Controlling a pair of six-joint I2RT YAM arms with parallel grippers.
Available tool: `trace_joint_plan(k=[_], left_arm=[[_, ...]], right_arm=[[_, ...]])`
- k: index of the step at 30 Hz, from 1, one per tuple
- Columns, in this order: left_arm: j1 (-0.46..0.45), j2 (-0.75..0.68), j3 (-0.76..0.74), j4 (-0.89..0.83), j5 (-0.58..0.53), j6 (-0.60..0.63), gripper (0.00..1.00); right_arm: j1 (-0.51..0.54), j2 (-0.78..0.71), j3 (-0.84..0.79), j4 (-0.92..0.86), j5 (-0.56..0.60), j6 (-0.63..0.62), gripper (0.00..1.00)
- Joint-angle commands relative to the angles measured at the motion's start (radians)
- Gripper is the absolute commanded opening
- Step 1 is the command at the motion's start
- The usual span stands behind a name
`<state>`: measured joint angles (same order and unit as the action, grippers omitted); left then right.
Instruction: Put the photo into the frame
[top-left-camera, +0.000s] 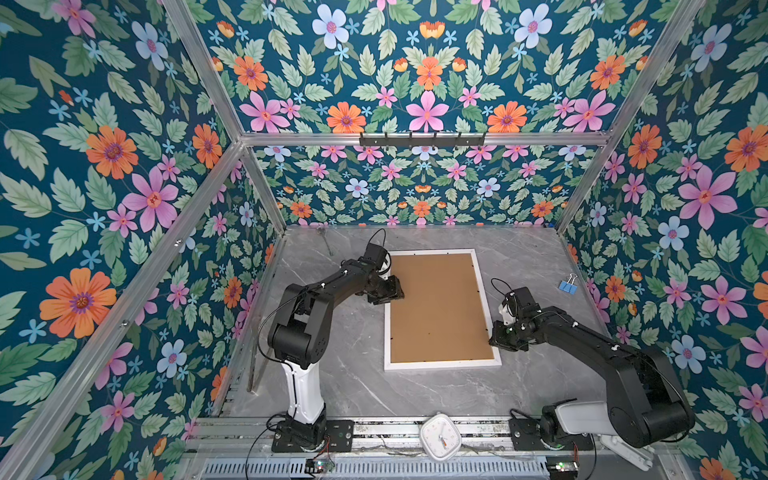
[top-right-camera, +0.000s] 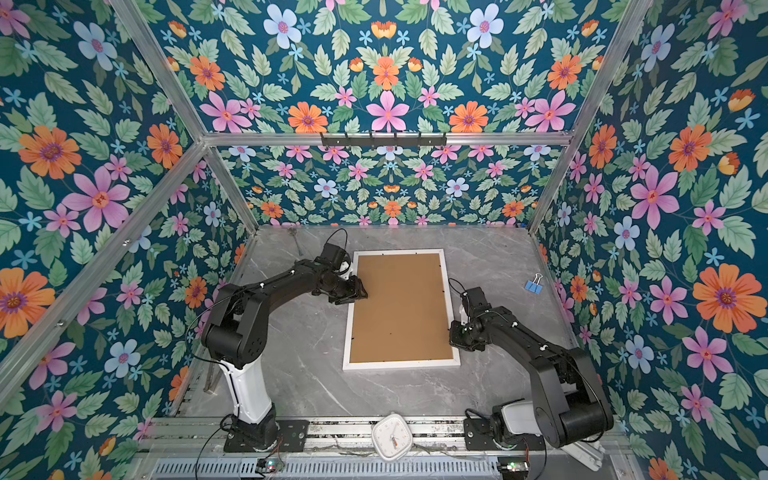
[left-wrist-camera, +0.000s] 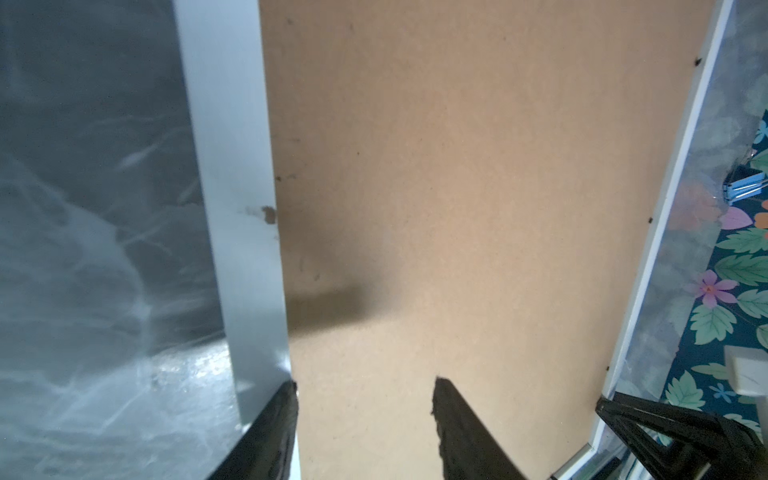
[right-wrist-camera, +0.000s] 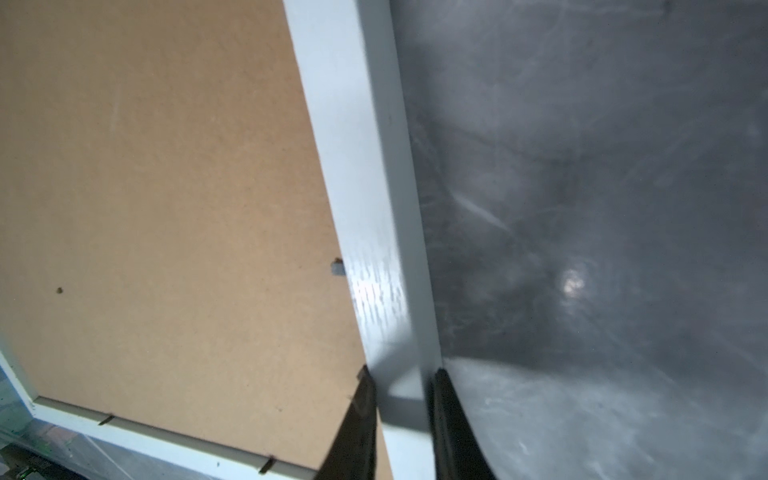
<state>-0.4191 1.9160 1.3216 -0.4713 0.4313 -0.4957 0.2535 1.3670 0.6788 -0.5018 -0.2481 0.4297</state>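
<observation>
Frame (top-left-camera: 440, 365) lies back-up on the grey marble table (top-left-camera: 345, 374), near the middle, long sides running away from the arm bases. Same placing in both top views (top-right-camera: 399, 365). A brown backing board (top-left-camera: 440, 307) fills the white border; small dark tabs sit along the inner edge.

Left gripper (top-left-camera: 395, 293) hangs over the frame's left long side, toward the far end. In the left wrist view the left gripper (left-wrist-camera: 365, 384) has its fingers (left-wrist-camera: 457, 424) well apart with nothing between them. One tip sits at the inner edge of the white border (left-wrist-camera: 232, 208), the other out over the bare board (left-wrist-camera: 457, 187). Cannot tell whether either tip touches the surface.

Right gripper (top-left-camera: 496, 336) is at the frame's right long side, toward the near end. In the right wrist view the right gripper (right-wrist-camera: 404, 374) straddles the white border (right-wrist-camera: 374, 208). Its fingers (right-wrist-camera: 449, 415) are drawn close, one against the outer face by the table, one on the board side (right-wrist-camera: 166, 187), pinching the border between them.

A blue binder clip (top-left-camera: 567, 286) lies on the table right of the frame, well apart. A white clock (top-left-camera: 440, 436) rests on the near rail between the arm bases.
</observation>
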Motion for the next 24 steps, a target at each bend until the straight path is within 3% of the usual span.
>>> trace_joint_plan(k=[1, 24], left_arm=[[0.0, 0.012, -0.002, 0.002, -0.002, 0.0, 0.55], [-0.032, 0.006, -0.007, -0.005, -0.026, -0.021, 0.51]], right_arm=[[0.003, 0.009, -0.007, 0.011, -0.004, 0.027, 0.07], [0.002, 0.012, -0.005, 0.012, -0.005, 0.026, 0.07]])
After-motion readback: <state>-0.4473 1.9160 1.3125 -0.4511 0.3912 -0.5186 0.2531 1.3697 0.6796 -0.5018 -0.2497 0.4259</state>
